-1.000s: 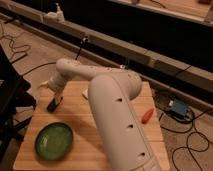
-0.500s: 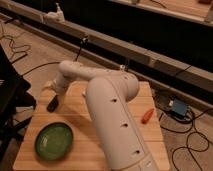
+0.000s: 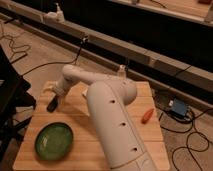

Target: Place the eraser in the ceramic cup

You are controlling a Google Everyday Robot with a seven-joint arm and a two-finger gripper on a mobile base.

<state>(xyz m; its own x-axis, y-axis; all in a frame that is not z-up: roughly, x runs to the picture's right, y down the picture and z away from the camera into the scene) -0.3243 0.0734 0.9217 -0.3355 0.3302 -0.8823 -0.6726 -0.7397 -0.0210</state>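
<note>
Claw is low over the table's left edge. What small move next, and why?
Probably lift the claw a little, straight up. It hangs low over the wooden table, beyond the green plate. I cannot tell whether it holds the eraser, and no cup shows, perhaps hidden by the arm.

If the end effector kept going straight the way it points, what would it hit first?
Probably the black object: the end effector points down at it beyond the green plate. Depth is unclear.
</note>
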